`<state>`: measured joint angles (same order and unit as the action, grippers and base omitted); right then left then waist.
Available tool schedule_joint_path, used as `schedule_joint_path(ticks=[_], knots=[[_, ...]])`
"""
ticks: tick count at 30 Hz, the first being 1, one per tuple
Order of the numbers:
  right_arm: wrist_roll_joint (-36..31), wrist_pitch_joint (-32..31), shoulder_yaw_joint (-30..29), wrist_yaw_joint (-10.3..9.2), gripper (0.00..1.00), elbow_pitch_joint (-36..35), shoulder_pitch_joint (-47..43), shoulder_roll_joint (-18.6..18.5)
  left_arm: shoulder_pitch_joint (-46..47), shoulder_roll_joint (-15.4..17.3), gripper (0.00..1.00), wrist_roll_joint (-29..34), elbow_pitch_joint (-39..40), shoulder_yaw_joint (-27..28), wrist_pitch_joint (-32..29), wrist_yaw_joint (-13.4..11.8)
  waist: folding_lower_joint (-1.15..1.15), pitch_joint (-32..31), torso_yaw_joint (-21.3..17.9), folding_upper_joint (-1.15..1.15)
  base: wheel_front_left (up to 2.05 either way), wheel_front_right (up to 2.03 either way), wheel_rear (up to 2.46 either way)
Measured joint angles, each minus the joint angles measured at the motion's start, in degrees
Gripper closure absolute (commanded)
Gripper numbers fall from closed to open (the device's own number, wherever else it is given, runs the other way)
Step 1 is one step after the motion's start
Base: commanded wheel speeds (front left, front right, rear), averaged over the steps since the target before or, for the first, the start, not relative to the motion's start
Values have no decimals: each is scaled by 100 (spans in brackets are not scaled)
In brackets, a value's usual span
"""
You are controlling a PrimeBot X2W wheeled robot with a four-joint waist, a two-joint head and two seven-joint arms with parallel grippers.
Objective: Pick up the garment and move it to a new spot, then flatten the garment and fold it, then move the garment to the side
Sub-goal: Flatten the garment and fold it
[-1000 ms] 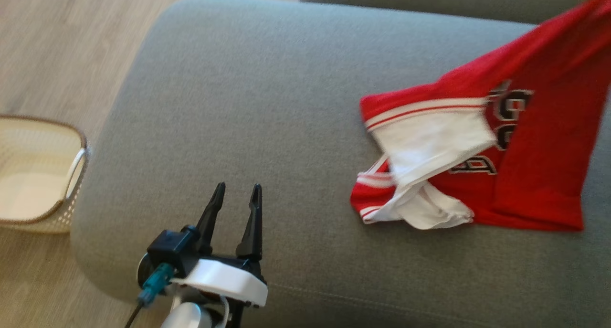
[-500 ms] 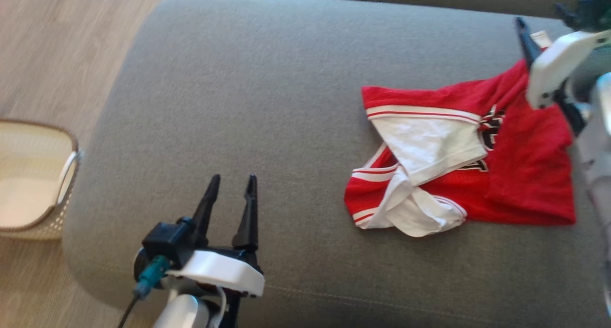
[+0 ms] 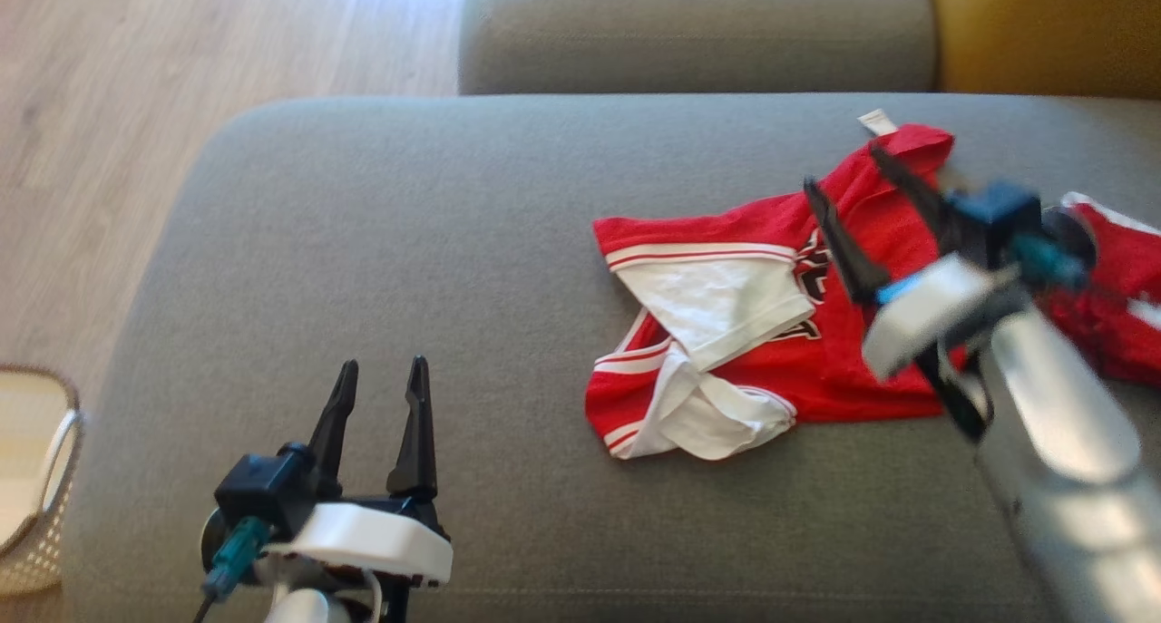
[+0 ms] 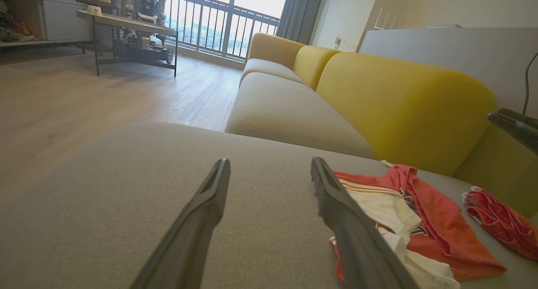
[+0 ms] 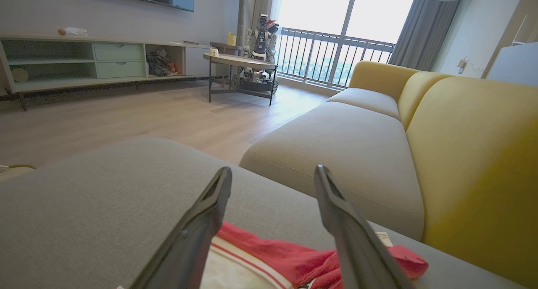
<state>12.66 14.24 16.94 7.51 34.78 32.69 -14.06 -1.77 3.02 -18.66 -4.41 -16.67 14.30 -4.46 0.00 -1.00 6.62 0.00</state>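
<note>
A red and white jersey [image 3: 726, 333] with black lettering lies crumpled on the grey sofa seat [image 3: 408, 224], right of centre. My right gripper [image 3: 843, 166] hovers open over its right part, fingers pointing up-left, nothing between them. In the right wrist view the right gripper [image 5: 273, 169] is spread wide, with the jersey [image 5: 269, 249] just below. My left gripper [image 3: 384, 363] is open at the lower left, well clear of the cloth. In the left wrist view the left gripper [image 4: 270, 160] is empty and the jersey [image 4: 428, 213] lies to its right.
A second red garment [image 3: 1116, 306] lies at the seat's right edge, partly behind my right arm. A yellow backrest [image 3: 1043, 24] rises at the far right. A cream basket [image 3: 36, 478] stands on the wood floor at the left. Another grey seat [image 3: 689, 24] lies beyond.
The jersey's raised right side has dropped onto the seat. My right arm has come into view over it with the gripper open. The head camera has shifted; the left gripper holds its pose.
</note>
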Motion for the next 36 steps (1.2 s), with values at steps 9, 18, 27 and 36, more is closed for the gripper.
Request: schedule_joint_path(ticks=[9, 18, 27, 36], knots=[[-310, 13, -1145, 0, 0, -1599, -2302, 631, -98, 0, 0, 35, 41, 54, 0, 45, 0, -196, -211, 0, 0, 0, 0], [-820, -168, -1492, 0, 0, -2260, -3331, 1009, -297, 1, 0, 33, -67, 46, 0, 77, 0, -178, -299, 0, 0, 0, 0], [-964, -366, -1500, 0, 0, -2439, -3321, 1057, -277, 1, 0, 33, -85, -33, 0, 94, 0, -173, -215, 0, 0, 0, 0], [-913, -740, -1171, 0, 0, -2181, -3010, 1031, -271, 2, 0, 33, -143, -236, 0, 129, 0, -80, 89, 0, 0, 0, 0]])
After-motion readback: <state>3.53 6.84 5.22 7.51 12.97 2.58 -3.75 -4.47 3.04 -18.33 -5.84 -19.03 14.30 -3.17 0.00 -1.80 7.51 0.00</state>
